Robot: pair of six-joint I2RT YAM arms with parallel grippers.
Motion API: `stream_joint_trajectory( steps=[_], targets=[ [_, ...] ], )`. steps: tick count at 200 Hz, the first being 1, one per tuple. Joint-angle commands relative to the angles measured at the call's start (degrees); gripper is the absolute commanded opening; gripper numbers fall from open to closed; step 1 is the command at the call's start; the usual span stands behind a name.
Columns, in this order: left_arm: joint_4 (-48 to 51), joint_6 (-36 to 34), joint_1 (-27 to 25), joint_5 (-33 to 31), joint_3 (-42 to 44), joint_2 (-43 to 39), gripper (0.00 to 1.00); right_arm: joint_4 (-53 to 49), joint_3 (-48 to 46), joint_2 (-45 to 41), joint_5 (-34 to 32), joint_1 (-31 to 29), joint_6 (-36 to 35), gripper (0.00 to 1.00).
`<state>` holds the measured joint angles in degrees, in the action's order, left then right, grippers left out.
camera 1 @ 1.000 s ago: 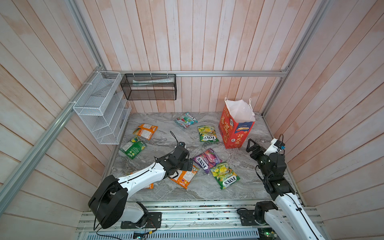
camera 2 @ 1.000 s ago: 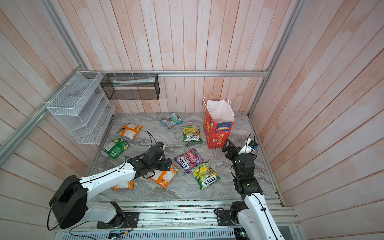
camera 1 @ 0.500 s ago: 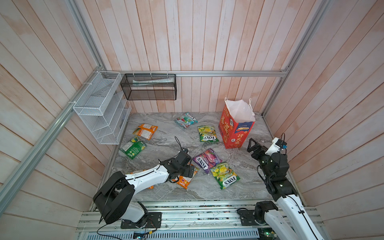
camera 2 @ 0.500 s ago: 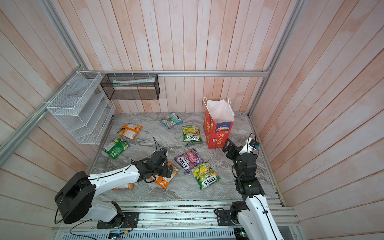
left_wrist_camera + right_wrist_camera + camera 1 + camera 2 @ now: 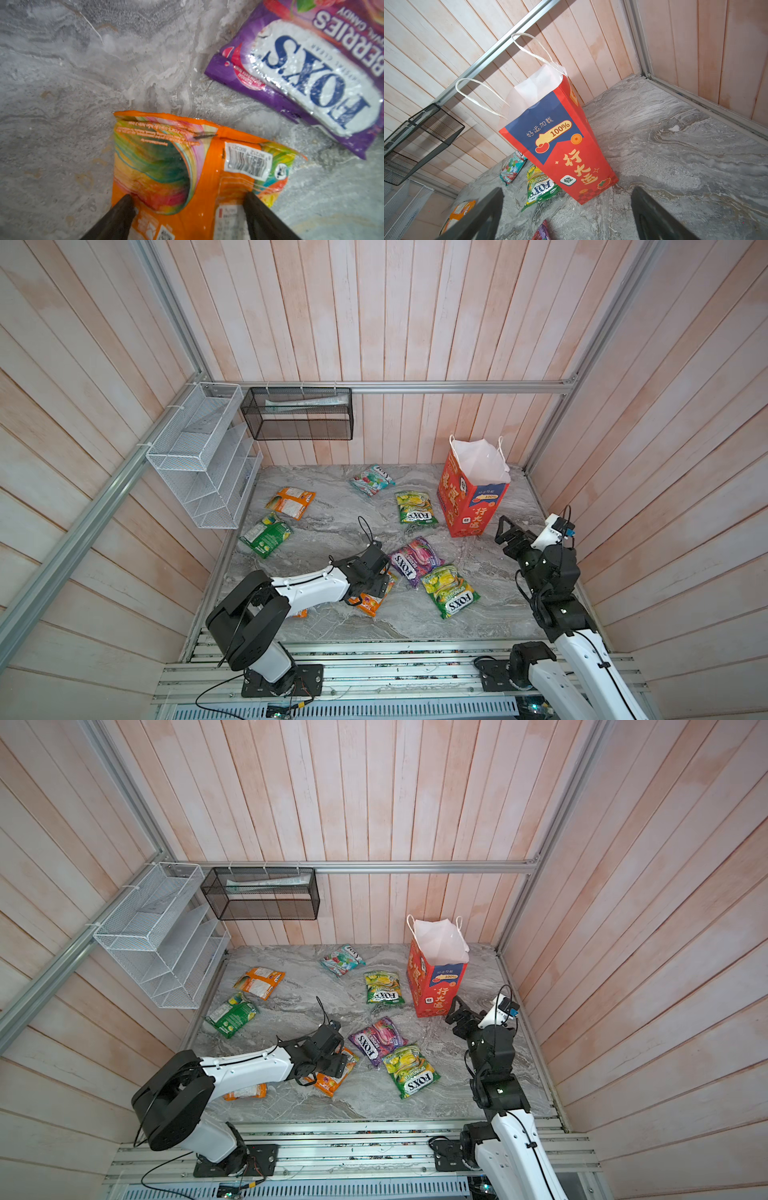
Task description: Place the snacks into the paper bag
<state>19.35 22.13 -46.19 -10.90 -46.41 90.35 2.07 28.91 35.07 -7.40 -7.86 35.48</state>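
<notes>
The snacks lie flat and scattered over the grey marble tabletop [image 5: 324, 539]; I count 8 in both top views. The paper bag [image 5: 471, 506] stands upright and open-mouthed at the back right, near the corner.

Toward the front, an orange pouch [image 5: 199, 172] lies barcode side up under the left gripper [image 5: 188, 196]. Its 2 dark fingers are spread wide, tips down on the pouch's face, not pinching it. Near it sits a purple pouch [image 5: 311, 72], touching a yellow-green pouch [image 5: 451, 592]. The other yellow-green pouch [image 5: 415, 508] lies just beside the bag's foot. A teal pouch [image 5: 372, 480], a far orange pouch [image 5: 291, 502] and a green pouch [image 5: 266, 534] lie farther left. 1 half-hidden orange pouch [image 5: 245, 1091] peeks from beneath the left arm.

The right gripper [image 5: 566, 192] hovers near the bag, jaws wide apart, holding nothing. A white wire rack [image 5: 199, 464] and a black mesh basket [image 5: 297, 414] hang on the walls.
</notes>
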Motion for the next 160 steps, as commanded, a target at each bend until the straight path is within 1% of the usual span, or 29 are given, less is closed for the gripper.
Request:
stream_joint_trajectory(
  steps=[1, 15, 42, 69, 94, 113, 127, 144, 151, 160],
  targets=[
    [1.28, 0.02, -0.3, -0.36, -0.89, 1.06, 0.76, -0.53, 1.12, -0.52, -0.15, -0.38, -0.97, 0.96],
    [1.34, 0.16, -0.28, -0.38, -1.04, 1.26, 0.67, -0.55, 1.15, -0.59, -0.24, -0.32, -0.86, 0.96],
    [1.56, 0.74, -0.3, -0.31, -1.23, 1.02, 0.57, -0.53, 1.13, -0.59, -0.07, -0.34, -0.86, 0.96],
    [1.24, 0.95, -0.3, 1.38, -1.31, 0.71, 0.4, -0.43, 1.13, -0.59, -0.07, -0.34, -0.94, 0.96],
    [1.57, 1.2, -0.29, 1.54, -1.62, 0.8, 0.3, -0.31, 0.98, -0.46, -0.14, -0.39, -0.95, 0.96],
    [1.63, 0.8, -0.26, 2.4, -1.9, 0.38, 0.19, -0.35, 1.23, -0.23, 0.02, -0.36, -1.11, 0.95],
    [1.29, 0.67, -0.29, 3.43, -1.8, -0.81, 0.11, -0.76, 1.58, -0.06, -0.43, -0.36, -1.43, 0.95],
    [0.67, 0.57, -0.29, 4.48, -1.27, -3.36, 0.02, -1.47, 2.74, 0.39, 0.13, -0.4, -1.82, 0.98],
    [0.36, 0.62, -0.3, 4.57, -0.93, -4.78, 0.0, -2.28, 4.06, 0.86, 0.28, -0.33, -2.59, 0.98],
    [-0.28, 0.74, -0.28, 4.5, -0.13, -7.22, 0.0, -3.23, 5.42, 1.45, -0.55, -0.37, -3.19, 0.98]
  ],
)
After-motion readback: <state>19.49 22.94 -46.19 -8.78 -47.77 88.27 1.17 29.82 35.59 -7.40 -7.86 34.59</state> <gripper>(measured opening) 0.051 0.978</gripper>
